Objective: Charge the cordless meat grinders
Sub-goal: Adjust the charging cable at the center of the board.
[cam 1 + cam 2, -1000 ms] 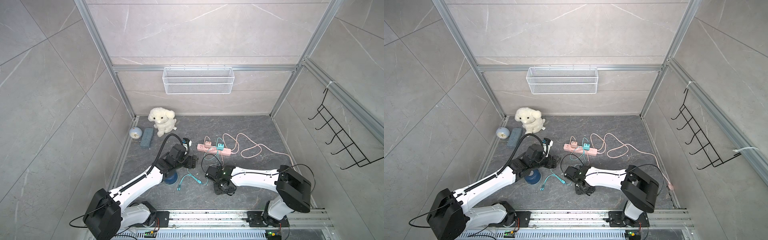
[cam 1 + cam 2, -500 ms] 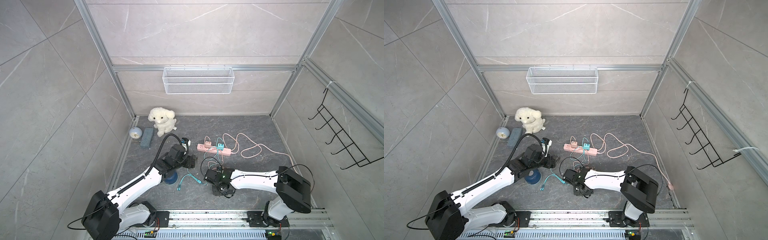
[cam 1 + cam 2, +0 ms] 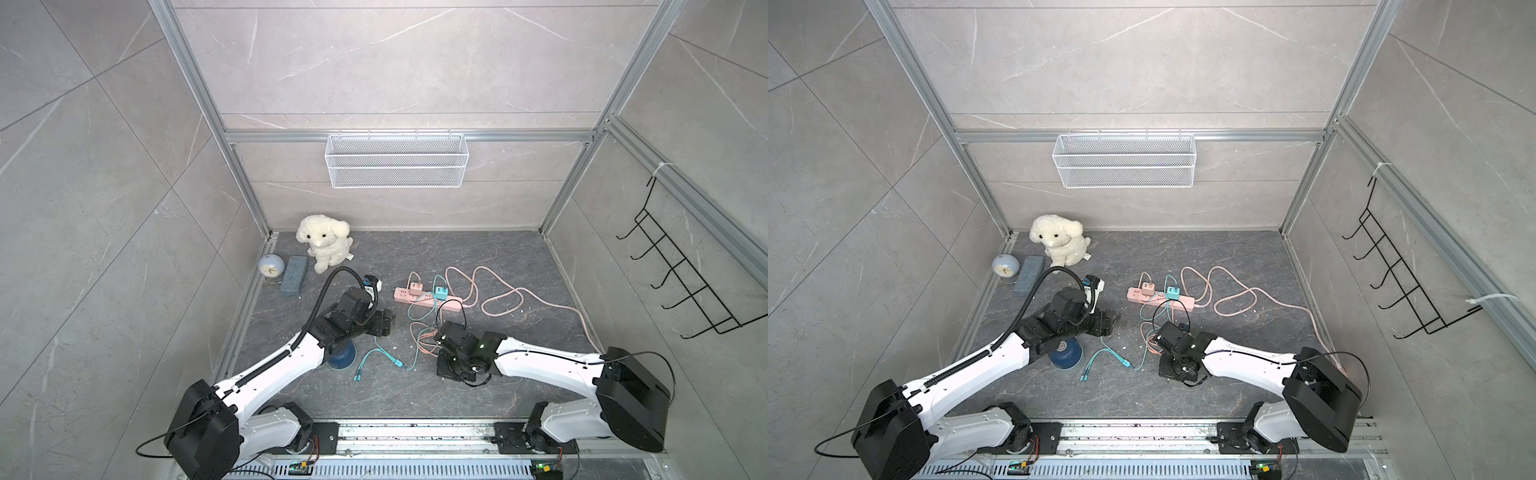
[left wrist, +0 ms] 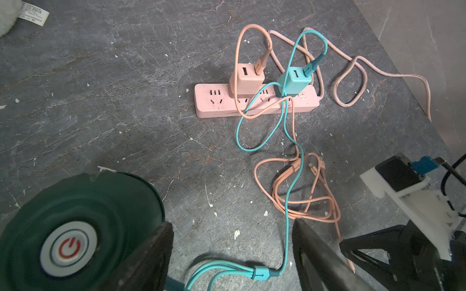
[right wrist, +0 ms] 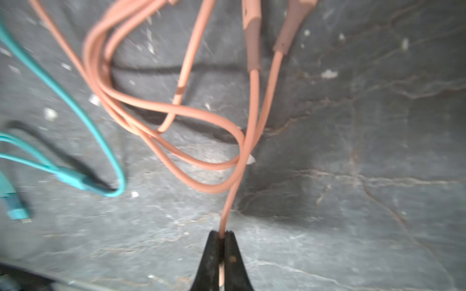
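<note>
Two tools, two stories! Nearest us, the right tool (image 5: 222, 241) is clenched on the pink cable (image 5: 253, 100), well apart from the grinder. The blue grinder (image 3: 341, 358) sits on the desk (image 3: 415, 399), half tucked under the left forearm (image 3: 291, 365). The left tool (image 4: 232, 257) hangs released, teal cable (image 4: 261, 273) lying between its fingers (image 4: 151, 257), and the same grinder (image 4: 70, 234) stands just outside one finger, cut off by the frame, but visible in both top views. Bare desk opens ahead to the power strip (image 4: 214, 100).
</note>
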Robot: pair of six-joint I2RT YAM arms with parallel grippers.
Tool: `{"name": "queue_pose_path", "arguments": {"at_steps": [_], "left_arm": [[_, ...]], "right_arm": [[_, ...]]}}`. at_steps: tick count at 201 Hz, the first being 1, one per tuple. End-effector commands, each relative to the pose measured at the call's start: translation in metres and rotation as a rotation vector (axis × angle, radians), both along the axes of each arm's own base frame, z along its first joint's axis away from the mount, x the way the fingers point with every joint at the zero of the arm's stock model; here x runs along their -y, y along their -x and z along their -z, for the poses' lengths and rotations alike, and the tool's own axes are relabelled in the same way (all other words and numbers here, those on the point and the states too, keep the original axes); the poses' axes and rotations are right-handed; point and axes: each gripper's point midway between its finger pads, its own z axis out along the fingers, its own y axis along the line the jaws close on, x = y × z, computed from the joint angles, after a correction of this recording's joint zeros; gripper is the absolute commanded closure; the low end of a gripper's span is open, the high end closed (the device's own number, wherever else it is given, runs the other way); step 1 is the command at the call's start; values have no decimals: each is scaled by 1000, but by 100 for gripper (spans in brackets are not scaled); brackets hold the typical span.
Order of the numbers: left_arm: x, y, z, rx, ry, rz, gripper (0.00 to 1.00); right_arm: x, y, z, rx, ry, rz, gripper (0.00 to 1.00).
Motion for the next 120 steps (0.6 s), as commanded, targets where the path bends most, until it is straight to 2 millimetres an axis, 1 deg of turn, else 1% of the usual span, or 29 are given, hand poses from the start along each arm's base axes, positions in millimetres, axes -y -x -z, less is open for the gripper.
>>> {"name": "queue_pose_path", "arguments": {"at_steps": [1,19,51,120], "left_arm": [[9,-3,-18,24,24,36,24],[9,-4,-19,23,29,33,24],[11,-4,-19,11,34,39,24],[11,-3,-18,6,33,36,24]], "right_arm": [[-23,-5,-14,-18,-188,23,100],[-29,-9,-23,-20,-248,25,100],[-34,-12,-31,-29,-310,23,100],[-36,-13,-32,-41,-337,14,100]]}}
